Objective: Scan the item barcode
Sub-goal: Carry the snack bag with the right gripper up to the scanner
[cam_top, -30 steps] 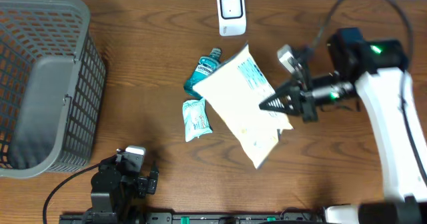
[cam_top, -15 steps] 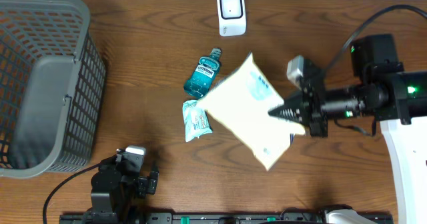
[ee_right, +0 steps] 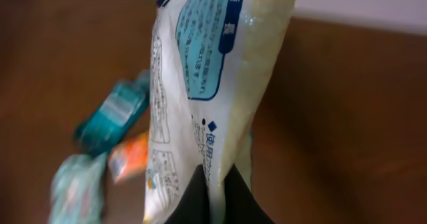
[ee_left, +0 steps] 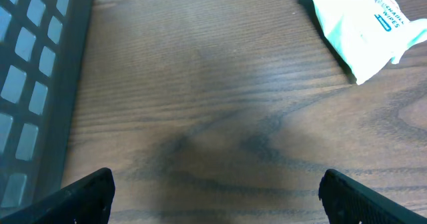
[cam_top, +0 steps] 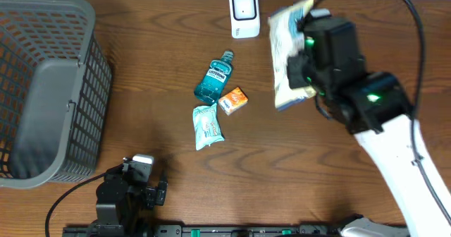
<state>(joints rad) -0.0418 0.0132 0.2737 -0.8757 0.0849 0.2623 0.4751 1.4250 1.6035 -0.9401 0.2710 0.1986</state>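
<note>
The left pincer [ee_left: 220, 194] gapes wide, empty, over the brown wooden worktop [ee_left: 200, 84]. Beside the small white boxy scanner [cam_top: 244, 13], the right pincer [ee_right: 215, 191] pinches the white blue-printed plastic bag [cam_top: 282, 53] aloft; I'd square its coded face to the scanner.

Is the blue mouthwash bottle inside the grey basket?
No, the mouthwash bottle lies on the wooden table, well apart from the grey basket.

My right arm [cam_top: 384, 120], white-shelled with a black wrist, stretches toward the far side, and my right gripper [ee_right: 208, 187] has its dark tips pinched tight on the lower edge of a white printed plastic bag [ee_right: 200, 84]. My left gripper [ee_left: 217, 197] sits low at the near edge, pointing down, its black fingers [ee_left: 87, 194] spread wide apart.
</note>
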